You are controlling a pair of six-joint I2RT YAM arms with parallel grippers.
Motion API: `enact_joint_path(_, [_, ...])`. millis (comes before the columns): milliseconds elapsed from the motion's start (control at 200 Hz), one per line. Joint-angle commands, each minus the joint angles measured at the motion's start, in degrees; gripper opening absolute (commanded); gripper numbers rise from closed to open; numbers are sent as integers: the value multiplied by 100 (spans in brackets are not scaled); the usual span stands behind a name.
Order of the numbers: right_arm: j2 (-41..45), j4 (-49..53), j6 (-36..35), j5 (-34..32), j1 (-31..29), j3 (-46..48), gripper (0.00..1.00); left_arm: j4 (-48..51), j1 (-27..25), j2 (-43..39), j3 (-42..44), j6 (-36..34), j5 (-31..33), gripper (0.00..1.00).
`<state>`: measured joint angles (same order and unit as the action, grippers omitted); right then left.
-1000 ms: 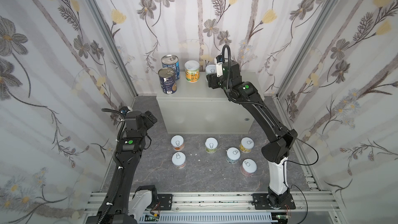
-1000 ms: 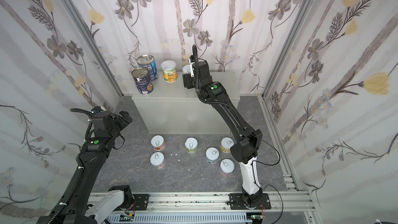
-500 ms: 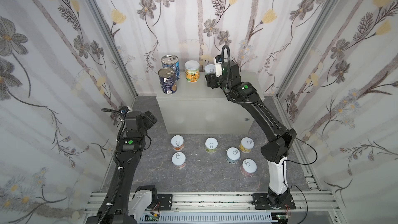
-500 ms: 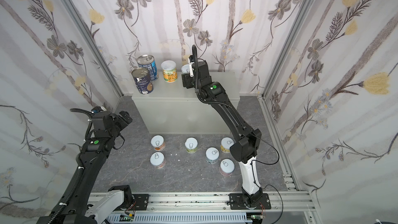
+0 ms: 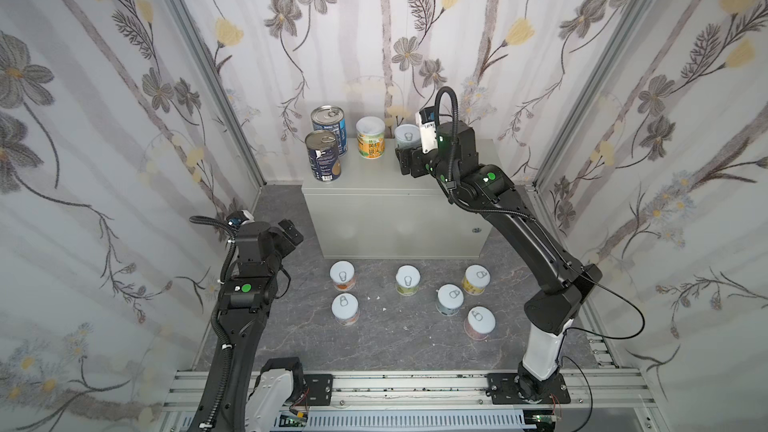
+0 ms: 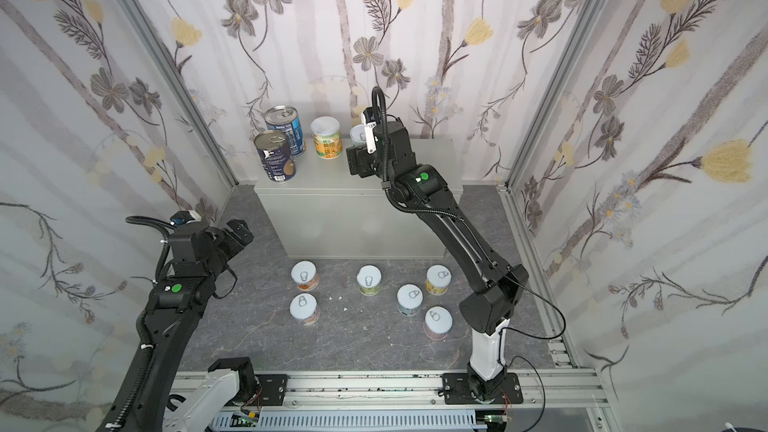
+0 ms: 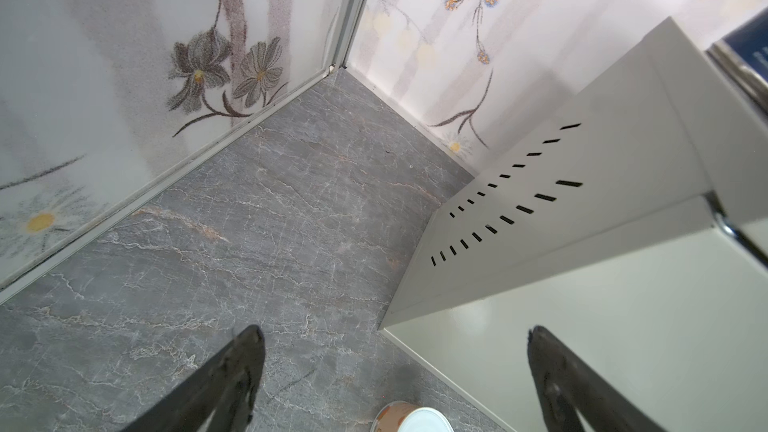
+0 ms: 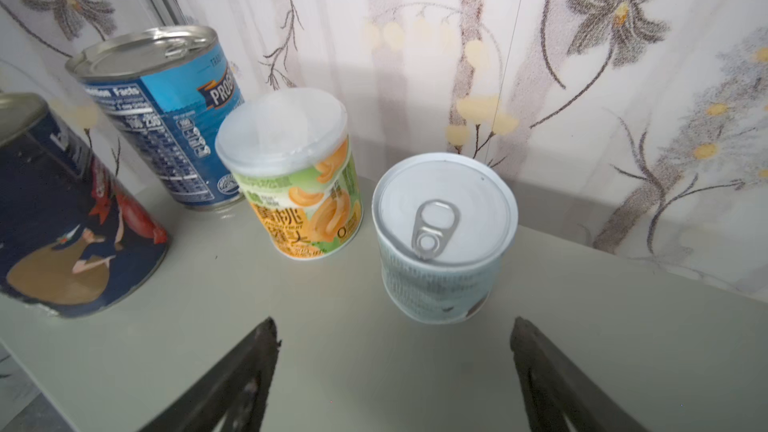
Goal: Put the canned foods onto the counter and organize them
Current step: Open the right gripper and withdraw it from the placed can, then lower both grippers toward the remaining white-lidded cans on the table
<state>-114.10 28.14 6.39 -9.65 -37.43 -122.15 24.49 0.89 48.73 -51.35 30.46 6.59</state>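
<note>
Backdrop: floral wallpaper [image 5: 374, 14] on three sides, dark marbled floor [image 5: 386, 342] underneath, and the grey counter [image 5: 395, 209] standing against the back wall.
Right gripper [image 8: 392, 326]: up over the counter top, jaws spread apart, nothing between them, so it's empty.
Pale-blue can [image 8: 440, 243]: upright on the counter, white pull-tab lid up, just ahead of the right gripper's fingertips and clear of both.
Peach can [image 8: 295, 184]: also ahead of the right gripper, off toward the left arm's side. It stands just beside the pale-blue can with a small gap, frosted lid on.
Progresso can [image 8: 166, 118]: taller, bare metal lid, farther off to that same side, at the back of the counter.
Dark-blue can [image 8: 62, 222]: farthest from the right gripper on that side, at the counter's front corner.
Left gripper [image 7: 395, 334]: well above the floor, jaws wide apart and holding nothing, with the counter's vented end panel just ahead.
Floor cans [image 5: 407, 280]: six short white-lidded ones in front of the counter, well below the right gripper. An orange-labelled one [image 7: 411, 419] sits near the left gripper.
</note>
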Motion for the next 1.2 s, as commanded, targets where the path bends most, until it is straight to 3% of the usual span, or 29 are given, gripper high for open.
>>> enact_joint_path(0, [519,-441,-43,-155,-66,750,92,268,-92,-200,29,53,-43,100])
enact_joint_path(65, [984,-846,-12,-158,-117,1452,99,446,-196,-294,12,26,-84,100])
enact_joint_path(225, [2192,-1719,182,-156,-189,3114,100,525,-728,-625,126,-120,-124,100])
enact_joint_path(480, [4448,-2648,577,-353,-202,5814,100,-198,-1827,-938,641,-576,-223,100])
enact_joint_path(610, [5550,-2752,714,-277,-196,6887,100,-723,-2356,-854,903,-1039,-736,100])
enact_joint_path(715, [6365,-2581,932,-158,-200,7514,100,-904,-2764,-687,972,-1501,-1374,100])
enact_joint_path(904, [7483,-1899,1683,-416,-191,8539,100,-1315,-3396,-519,1207,-1928,-1869,100])
enact_joint_path(1199, [7990,-261,3409,-777,-181,9268,100,-2029,-3841,89,1289,-2182,-2498,100])
